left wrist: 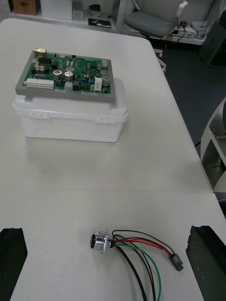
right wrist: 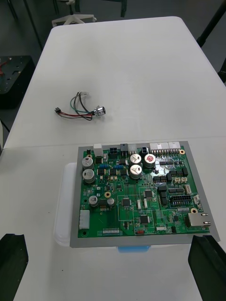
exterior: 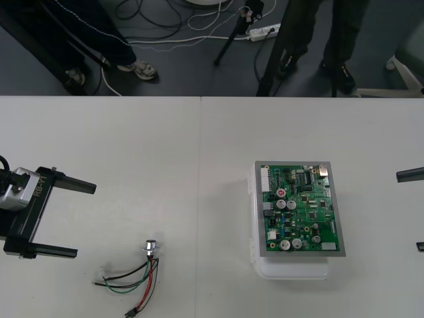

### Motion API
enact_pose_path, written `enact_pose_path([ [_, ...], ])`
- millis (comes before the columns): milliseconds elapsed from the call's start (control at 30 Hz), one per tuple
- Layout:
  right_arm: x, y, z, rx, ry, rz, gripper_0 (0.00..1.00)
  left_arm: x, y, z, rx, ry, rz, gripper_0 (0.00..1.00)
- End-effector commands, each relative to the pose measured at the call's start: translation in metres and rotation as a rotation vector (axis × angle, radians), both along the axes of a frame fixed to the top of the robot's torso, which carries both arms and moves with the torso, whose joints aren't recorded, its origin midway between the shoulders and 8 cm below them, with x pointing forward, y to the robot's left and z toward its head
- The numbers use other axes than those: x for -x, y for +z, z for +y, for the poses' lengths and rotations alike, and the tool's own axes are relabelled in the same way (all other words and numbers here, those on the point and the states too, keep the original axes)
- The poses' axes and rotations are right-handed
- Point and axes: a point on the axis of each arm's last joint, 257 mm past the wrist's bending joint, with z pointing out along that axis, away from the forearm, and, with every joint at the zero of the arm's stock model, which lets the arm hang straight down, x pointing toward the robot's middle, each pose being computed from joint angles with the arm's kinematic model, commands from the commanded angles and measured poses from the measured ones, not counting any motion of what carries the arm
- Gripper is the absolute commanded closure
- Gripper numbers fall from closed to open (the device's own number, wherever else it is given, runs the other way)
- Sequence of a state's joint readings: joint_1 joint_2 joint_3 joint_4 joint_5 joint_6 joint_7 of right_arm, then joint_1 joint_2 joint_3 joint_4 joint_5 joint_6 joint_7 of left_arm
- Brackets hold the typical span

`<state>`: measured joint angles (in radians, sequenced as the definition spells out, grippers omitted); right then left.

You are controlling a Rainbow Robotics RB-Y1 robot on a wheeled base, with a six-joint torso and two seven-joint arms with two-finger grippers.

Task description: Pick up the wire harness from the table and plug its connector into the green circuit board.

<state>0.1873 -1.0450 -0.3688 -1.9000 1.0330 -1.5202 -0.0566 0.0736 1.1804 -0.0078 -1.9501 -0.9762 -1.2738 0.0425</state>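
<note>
Colours on the bench, as we record them.
We log a plain pale table (exterior: 132,146); a green circuit board (exterior: 298,209), grey-framed, with silver-topped cans, one red-marked, on a white base (exterior: 291,270). The harness (exterior: 136,275) carries red, black and green wires, a black plug (left wrist: 176,262) and a shiny silver socket (exterior: 150,247). The left gripper (exterior: 83,220) is black, the right gripper (exterior: 409,211) black too.

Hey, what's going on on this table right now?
Nothing is being held yet. The wire harness lies loose on the table, and its plug is not in the green circuit board, which sits on its white base. The left gripper stands open high above the table, back from the harness. The right gripper is open at the table's right side.
</note>
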Motion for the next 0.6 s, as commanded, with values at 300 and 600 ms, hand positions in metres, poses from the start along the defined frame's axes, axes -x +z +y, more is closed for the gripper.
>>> enact_pose_path([
  [300,0.0051,-0.0044,0.0065,0.005,0.030,-0.021,0.00,0.0005,0.0076,0.0049,-0.023,0.029,0.024,0.00],
  [600,0.0051,-0.0044,0.0065,0.005,0.030,-0.021,0.00,0.0005,0.0076,0.0049,-0.023,0.029,0.024,0.00],
])
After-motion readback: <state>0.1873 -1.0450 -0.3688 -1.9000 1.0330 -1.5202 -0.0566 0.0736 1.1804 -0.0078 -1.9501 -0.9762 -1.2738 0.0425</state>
